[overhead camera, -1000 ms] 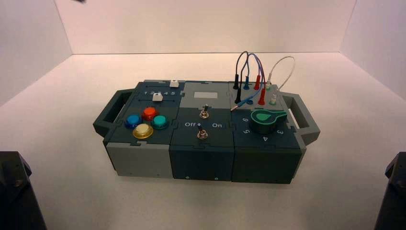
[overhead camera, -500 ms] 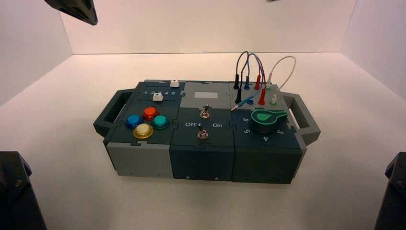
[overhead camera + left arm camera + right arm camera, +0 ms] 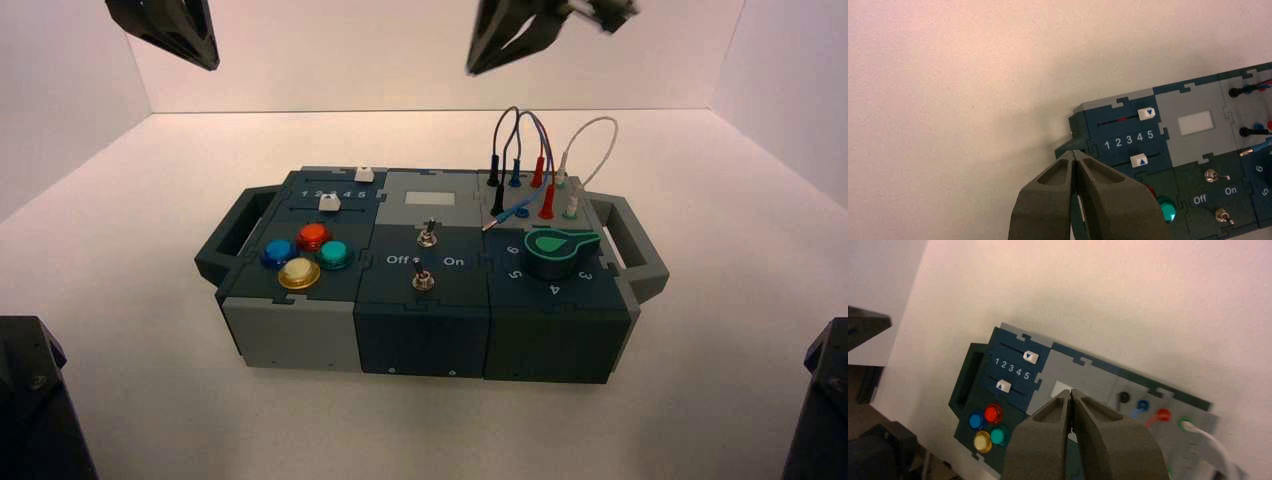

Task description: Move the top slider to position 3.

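Observation:
The top slider [image 3: 365, 174] is a tiny white knob at the box's far left corner, and in the left wrist view [image 3: 1148, 113] it stands at the 5 end of the 1-2-3-4-5 row. It also shows in the right wrist view [image 3: 1031, 357]. The digit 3 [image 3: 1129, 139] is mid-row and also shows in the right wrist view [image 3: 1011, 368]. My left gripper [image 3: 165, 25] hangs high, far left of the box, and its own wrist view [image 3: 1075, 154] shows it shut and empty. My right gripper [image 3: 530, 25] hangs high beyond the box's far side, and its own wrist view [image 3: 1070, 392] shows it shut and empty.
A second white slider [image 3: 328, 203] sits just in front of the number row. Coloured round buttons [image 3: 305, 256], two toggle switches [image 3: 425, 235], a green knob [image 3: 558, 250] and plugged wires [image 3: 520, 160] fill the rest of the box. Handles [image 3: 640, 250] stick out at both ends.
Both grippers have come down into the top of the high view. The left one is further in than before and the right one has newly appeared. The box and sliders have not moved.

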Controlling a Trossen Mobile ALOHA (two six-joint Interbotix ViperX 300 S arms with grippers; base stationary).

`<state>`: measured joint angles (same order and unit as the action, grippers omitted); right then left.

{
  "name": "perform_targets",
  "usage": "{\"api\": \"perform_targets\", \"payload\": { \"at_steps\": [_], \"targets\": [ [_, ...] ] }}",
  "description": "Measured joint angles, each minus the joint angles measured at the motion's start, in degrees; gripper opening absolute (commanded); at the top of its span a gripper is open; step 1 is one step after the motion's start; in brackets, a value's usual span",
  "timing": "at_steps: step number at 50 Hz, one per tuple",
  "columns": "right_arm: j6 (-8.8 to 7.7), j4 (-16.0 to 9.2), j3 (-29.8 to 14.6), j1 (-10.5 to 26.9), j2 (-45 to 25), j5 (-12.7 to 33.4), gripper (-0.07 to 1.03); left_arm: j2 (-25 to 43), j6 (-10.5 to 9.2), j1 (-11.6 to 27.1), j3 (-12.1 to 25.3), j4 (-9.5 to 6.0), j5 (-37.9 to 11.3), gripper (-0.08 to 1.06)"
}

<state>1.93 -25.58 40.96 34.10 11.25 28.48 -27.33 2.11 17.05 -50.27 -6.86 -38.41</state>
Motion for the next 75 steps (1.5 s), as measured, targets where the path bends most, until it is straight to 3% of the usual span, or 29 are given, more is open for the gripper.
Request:
{"api": "perform_targets", "payload": {
  "at_steps": [13,29,40,75],
  "targets": [
    [-0.09,-3.0,-6.5,2.9,-10.2,2.3,-0.02,0.4,0.0,1.0,0.0,0.0,-0.1,-0.03],
    [-0.44,-8.3,-9.7,3.9,-17.0,2.7,-0.02,0.6,0.0,1.8,0.0,0.09,-0.1,-0.03],
    [-0.53,-10.5,-10.7,4.0,-19.7,2.7,-0.02,0.7,0.0,1.8,0.0,0.09,-0.3,-0.03],
    [-0.79,-11.1,-14.7,4.0,-26.9,2.6,-0.02,0.7,0.0,1.8,-0.1,0.0,-0.4,-0.03]
  ]
}}
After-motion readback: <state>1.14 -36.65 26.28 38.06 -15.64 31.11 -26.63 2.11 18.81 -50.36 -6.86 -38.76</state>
